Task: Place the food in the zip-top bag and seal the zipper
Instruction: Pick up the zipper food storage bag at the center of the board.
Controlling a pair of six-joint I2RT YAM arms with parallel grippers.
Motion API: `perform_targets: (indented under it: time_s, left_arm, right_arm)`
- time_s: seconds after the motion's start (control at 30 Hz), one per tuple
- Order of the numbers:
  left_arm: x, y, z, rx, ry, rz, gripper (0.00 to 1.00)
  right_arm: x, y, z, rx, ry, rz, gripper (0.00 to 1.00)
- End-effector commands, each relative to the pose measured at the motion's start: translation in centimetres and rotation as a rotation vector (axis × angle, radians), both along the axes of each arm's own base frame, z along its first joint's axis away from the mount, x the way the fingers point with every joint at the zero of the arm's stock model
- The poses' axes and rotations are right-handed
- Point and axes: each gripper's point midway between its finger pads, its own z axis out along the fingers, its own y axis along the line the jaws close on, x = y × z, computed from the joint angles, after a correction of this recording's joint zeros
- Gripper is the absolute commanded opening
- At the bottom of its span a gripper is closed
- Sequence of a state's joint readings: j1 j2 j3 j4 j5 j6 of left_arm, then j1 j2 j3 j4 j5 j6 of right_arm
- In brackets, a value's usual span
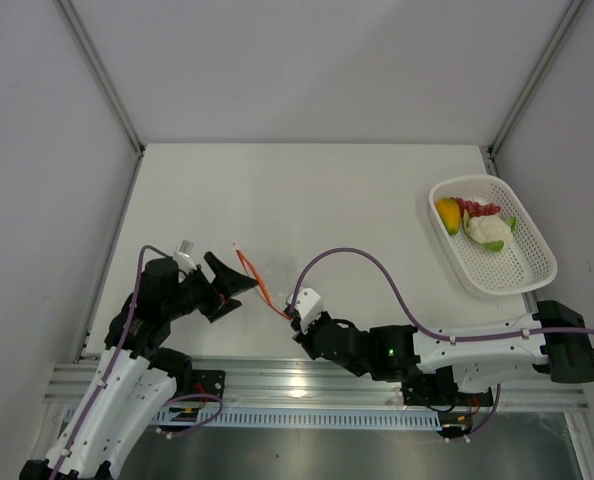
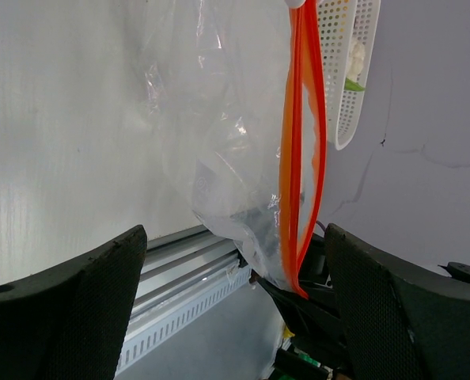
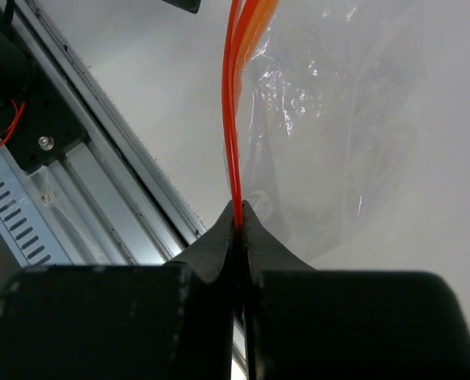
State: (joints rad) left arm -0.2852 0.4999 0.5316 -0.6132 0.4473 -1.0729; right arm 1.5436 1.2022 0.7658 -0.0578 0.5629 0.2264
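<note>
The clear crinkly zip-top bag (image 1: 267, 270) (image 2: 219, 134) (image 3: 338, 119) hangs above the white table between my two arms. Its orange-red zipper (image 1: 254, 278) (image 2: 302, 158) (image 3: 233, 119) runs along the mouth edge. My right gripper (image 1: 290, 313) (image 3: 240, 210) is shut on the near end of the zipper. My left gripper (image 1: 235, 290) (image 2: 235, 309) stands open at the other end of the strip, and the bag's lower corner hangs beyond its fingertips (image 2: 69, 309) without touching either. The food (image 1: 474, 222) lies in the white basket at the far right: a yellow-orange fruit, red grapes, a whitish piece and a green piece.
The white mesh basket (image 1: 517, 265) (image 2: 342, 95) sits near the table's right edge. An aluminium rail (image 1: 307, 380) (image 3: 100, 198) runs along the near edge by the arm bases. A purple cable (image 1: 367, 258) loops over the table behind the right arm.
</note>
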Motion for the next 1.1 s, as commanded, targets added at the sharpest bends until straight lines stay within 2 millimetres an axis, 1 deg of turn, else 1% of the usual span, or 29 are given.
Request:
perform_targets:
  time_s: [0.0, 0.13, 0.4, 0.63, 0.73, 0.77, 0.8, 0.83, 0.87, 0.9, 0.97, 1.0, 1.07]
  left_arm:
    - [0.2, 0.0, 0.4, -0.01, -0.021, 0.008, 0.94]
    - [0.3, 0.0, -0.1, -0.006, -0.015, 0.009, 0.94]
    - [0.6, 0.1, -1.3, 0.003, 0.002, 0.02, 0.93]
    - [1.1, -0.1, -1.4, 0.008, 0.011, 0.017, 0.92]
    - [1.1, -0.1, -1.7, 0.013, 0.016, 0.017, 0.88]
    - [1.3, -0.2, -1.8, 0.012, 0.016, 0.016, 0.85]
    - [1.3, -0.3, -1.9, 0.007, 0.015, 0.011, 0.82]
    - [1.3, -0.4, -2.0, 0.0, 0.013, 0.002, 0.77]
    - [1.5, -1.0, -1.4, -0.032, -0.016, -0.028, 0.7]
    - [1.3, -1.3, -1.9, -0.045, -0.001, -0.043, 0.69]
    - [1.3, -2.1, -1.8, -0.08, 0.006, -0.08, 0.62]
    - [1.2, -2.2, -2.1, -0.08, 0.019, -0.088, 0.61]
    - [1.1, -2.5, -2.1, -0.075, 0.017, -0.107, 0.61]
  right_arm:
    - [0.3, 0.2, 1.6, 0.074, -0.004, -0.037, 0.0]
    - [0.1, 0.1, 1.9, 0.082, -0.002, -0.033, 0.0]
    - [0.0, 0.0, 1.7, 0.086, 0.002, -0.028, 0.0]
    - [-0.1, 0.2, 1.2, 0.068, 0.002, -0.019, 0.0]
    - [-0.1, 0.3, 1.0, 0.058, -0.002, -0.017, 0.0]
    - [-0.1, 0.4, 1.0, 0.055, -0.005, -0.017, 0.0]
    - [-0.1, 0.9, 1.6, 0.086, -0.007, -0.017, 0.0]
    - [-0.1, 1.1, 1.3, 0.08, -0.007, -0.018, 0.0]
    - [0.0, 1.2, 1.4, 0.081, -0.008, -0.018, 0.0]
    - [0.0, 1.4, 1.5, 0.084, -0.008, -0.018, 0.0]
    - [-0.1, 1.9, 1.1, 0.071, -0.006, -0.016, 0.0]
    - [-0.1, 2.3, 1.6, 0.081, -0.003, -0.017, 0.0]
    - [0.0, 2.7, 1.1, 0.066, 0.0, -0.027, 0.0]
